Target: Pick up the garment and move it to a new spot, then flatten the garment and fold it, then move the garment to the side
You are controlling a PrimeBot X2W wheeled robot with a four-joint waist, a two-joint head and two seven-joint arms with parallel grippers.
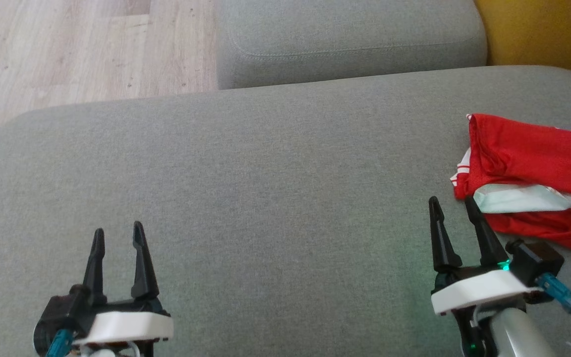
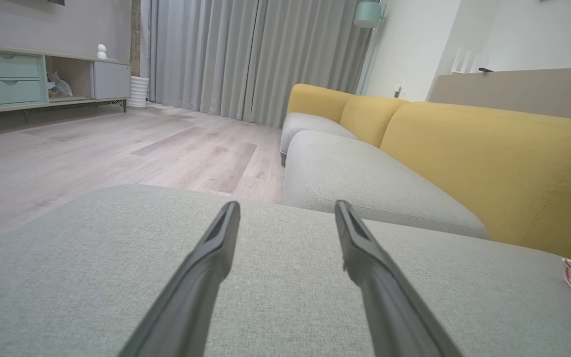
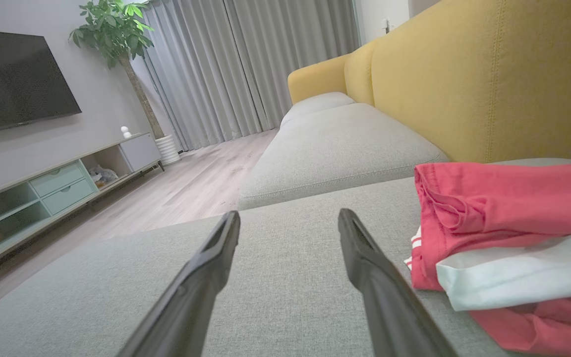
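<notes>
Looks along right hand point(image 3: 289, 214), long dark fingers spread wide, nothing between. Finds folded red fabric garment with white trim point(image 3: 503, 198) just right of fingers, lying on grey woven sofa cushion point(image 3: 285, 282). Beyond: mustard-yellow backrest point(image 3: 488, 74), grey pleated curtains point(image 3: 246, 59), wall-mounted black television point(image 3: 13, 79).

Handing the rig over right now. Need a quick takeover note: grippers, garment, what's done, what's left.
Left gripper: open, empty, over the grey cushion.
Right gripper: open, empty, beside the garment, not gripping it.
Garment: red and white, a compact bundle at the cushion's right end.
Done: appears folded and set aside, loosely.
Left: check the fold; if untidy, flatten and refold.
</notes>
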